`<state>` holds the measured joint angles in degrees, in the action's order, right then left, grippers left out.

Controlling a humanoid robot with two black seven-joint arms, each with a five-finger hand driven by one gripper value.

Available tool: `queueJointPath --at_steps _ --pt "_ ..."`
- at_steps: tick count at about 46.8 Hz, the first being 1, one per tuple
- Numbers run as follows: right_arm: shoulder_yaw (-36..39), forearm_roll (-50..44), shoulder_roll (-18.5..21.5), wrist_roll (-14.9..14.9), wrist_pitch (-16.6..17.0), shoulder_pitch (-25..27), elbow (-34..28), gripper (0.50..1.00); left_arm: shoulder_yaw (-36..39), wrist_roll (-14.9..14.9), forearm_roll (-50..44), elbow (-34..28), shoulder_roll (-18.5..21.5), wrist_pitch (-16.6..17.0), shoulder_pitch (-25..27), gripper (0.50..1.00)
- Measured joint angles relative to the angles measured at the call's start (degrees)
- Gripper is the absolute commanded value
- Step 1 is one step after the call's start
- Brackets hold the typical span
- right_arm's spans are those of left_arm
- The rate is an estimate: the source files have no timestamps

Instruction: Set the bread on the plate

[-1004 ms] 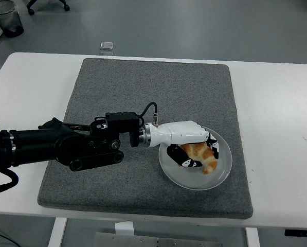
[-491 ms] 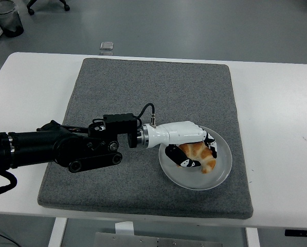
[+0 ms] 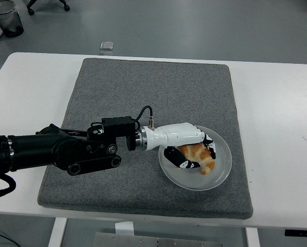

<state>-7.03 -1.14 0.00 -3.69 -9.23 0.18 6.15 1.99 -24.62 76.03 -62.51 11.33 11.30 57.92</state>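
Now left robot hand (image 3: 186, 149) gripping bread (image 3: 200, 156), long axis slanting toward near-right, over plate (image 3: 221, 173).

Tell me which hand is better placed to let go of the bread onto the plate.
Left. The left hand already reaches over the plate with its fingers around the bread, which sits low in the plate. The right arm is out of view.

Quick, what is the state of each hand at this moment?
Left hand: shut on the bread, over the plate.
Right hand: not in view.
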Motion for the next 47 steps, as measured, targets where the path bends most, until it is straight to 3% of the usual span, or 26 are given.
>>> queueJointPath --at_steps 15,18,25,30,47 --pt "0.0 0.0 0.0 0.0 0.0 0.0 0.0 0.938 -0.2 0.0 -0.3 -0.1 0.2 0.0 -0.6 0.773" --pt "0.0 0.0 0.0 0.0 0.0 0.0 0.0 0.938 -0.2 0.0 -0.3 -0.2 0.3 0.0 -0.7 0.814" --pt "0.0 0.0 0.0 0.0 0.0 0.0 0.0 0.938 -0.3 0.0 -0.3 -0.2 0.4 0.0 -0.7 0.855" --pt "0.0 0.0 0.0 0.0 0.0 0.0 0.0 0.938 -1.3 0.0 -0.3 -0.4 0.5 0.0 -0.7 0.919" --pt "0.0 0.0 0.0 0.0 0.0 0.0 0.0 0.938 -2.0 0.1 -1.5 -0.6 0.9 0.0 -0.7 0.984"
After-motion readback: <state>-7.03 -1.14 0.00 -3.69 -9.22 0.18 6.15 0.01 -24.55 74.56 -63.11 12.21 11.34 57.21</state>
